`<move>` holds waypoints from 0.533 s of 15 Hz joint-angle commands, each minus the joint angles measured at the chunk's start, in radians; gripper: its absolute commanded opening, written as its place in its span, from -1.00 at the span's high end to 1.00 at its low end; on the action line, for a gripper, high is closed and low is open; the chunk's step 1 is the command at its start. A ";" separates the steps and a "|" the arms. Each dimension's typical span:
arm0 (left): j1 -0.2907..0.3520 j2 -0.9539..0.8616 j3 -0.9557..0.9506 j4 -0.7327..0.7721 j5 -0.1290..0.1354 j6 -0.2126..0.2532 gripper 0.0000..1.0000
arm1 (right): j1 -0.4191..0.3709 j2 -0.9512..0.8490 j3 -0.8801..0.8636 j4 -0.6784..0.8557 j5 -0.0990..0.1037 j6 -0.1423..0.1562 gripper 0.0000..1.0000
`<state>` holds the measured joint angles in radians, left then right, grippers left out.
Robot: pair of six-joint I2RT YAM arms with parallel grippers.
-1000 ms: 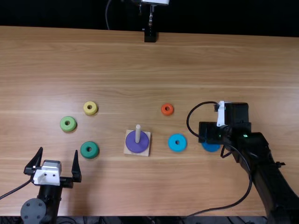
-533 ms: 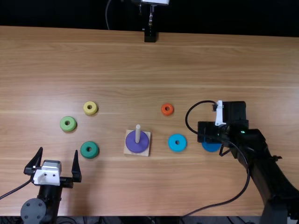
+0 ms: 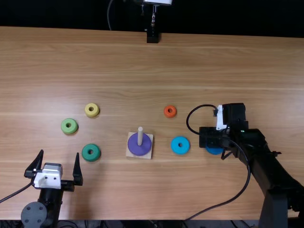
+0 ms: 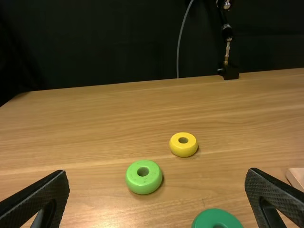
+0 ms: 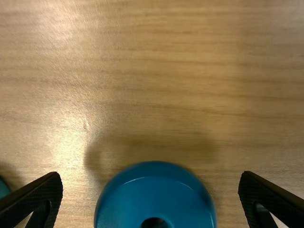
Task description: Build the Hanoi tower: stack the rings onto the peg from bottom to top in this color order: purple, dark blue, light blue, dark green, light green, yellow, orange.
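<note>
Peg (image 3: 140, 135): carried the purple ring (image 3: 138, 149).
Right hand (image 3: 210, 137): was open above the dark blue ring (image 5: 154, 192), at the peg's 3 o'clock.
Left hand (image 3: 59, 152): was open.

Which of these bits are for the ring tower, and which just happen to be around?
For the tower:
- peg and its base
- rings: purple, dark blue, light blue, dark green, light green, yellow, orange

Just around:
- black block at the far edge
- grey cable behind
</note>
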<state>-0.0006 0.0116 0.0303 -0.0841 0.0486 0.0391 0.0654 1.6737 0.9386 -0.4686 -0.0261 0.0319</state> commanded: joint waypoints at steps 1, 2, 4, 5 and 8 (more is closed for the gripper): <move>-0.007 -0.012 -0.030 -0.002 -0.006 0.000 -1.00 | 0.004 0.020 0.016 0.000 0.000 0.005 -1.00; -0.007 -0.012 -0.030 -0.002 -0.006 0.000 -1.00 | 0.004 0.020 0.014 -0.002 0.002 0.003 -1.00; -0.007 -0.012 -0.030 -0.002 -0.006 0.000 -1.00 | 0.002 0.020 0.011 -0.002 0.002 0.003 -1.00; -0.007 -0.012 -0.030 -0.002 -0.006 0.000 -1.00 | 0.002 0.021 0.008 -0.002 0.002 0.001 -1.00; -0.007 -0.012 -0.030 -0.002 -0.006 0.000 -1.00 | 0.002 0.021 0.008 -0.018 0.002 0.001 -1.00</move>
<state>-0.0002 0.0116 0.0303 -0.0845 0.0483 0.0391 0.0654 1.6836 0.9382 -0.4862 -0.0257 0.0319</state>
